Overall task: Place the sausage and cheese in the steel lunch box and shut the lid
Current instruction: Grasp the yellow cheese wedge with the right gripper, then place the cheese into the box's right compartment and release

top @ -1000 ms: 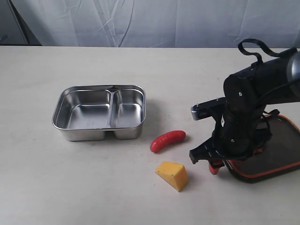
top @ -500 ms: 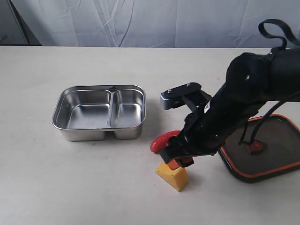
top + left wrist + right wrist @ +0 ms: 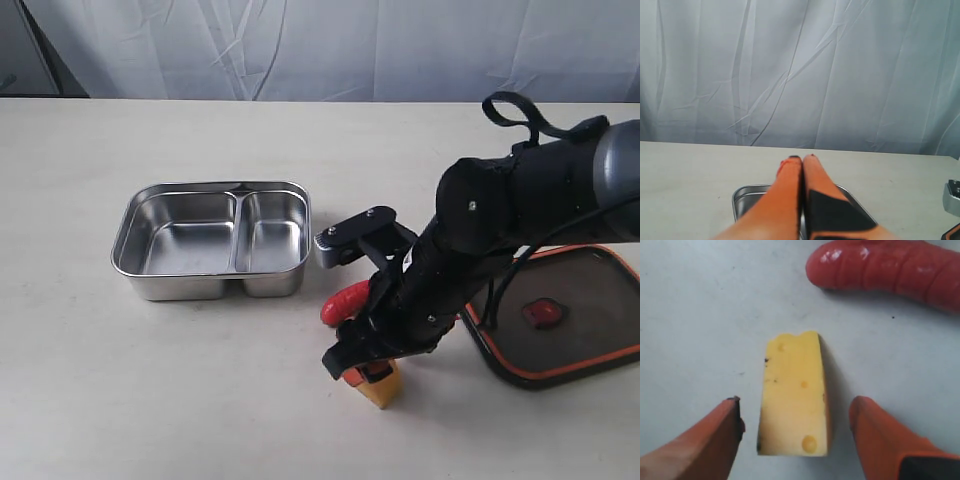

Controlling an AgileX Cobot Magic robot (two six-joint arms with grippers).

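The yellow cheese (image 3: pixel 795 395) lies on the table between the fingers of my open right gripper (image 3: pixel 797 412), one finger on either side, neither touching it. In the exterior view the right gripper (image 3: pixel 368 372) hangs low over the cheese (image 3: pixel 384 388), hiding most of it. The red sausage (image 3: pixel 345 299) (image 3: pixel 890 270) lies just beyond the cheese. The steel lunch box (image 3: pixel 215 240) (image 3: pixel 742 202) stands empty at left. The dark lid (image 3: pixel 570 315) lies flat at right with its red tab up. My left gripper (image 3: pixel 802 159) is shut, held up short of the box.
A pale curtain (image 3: pixel 320 45) hangs behind the table. The right arm (image 3: pixel 500 220) reaches from the right over the lid's far-left corner.
The right gripper has swung left from beside the lid, past the sausage, and come over the cheese. The sausage, cheese, box and lid have stayed where they were.
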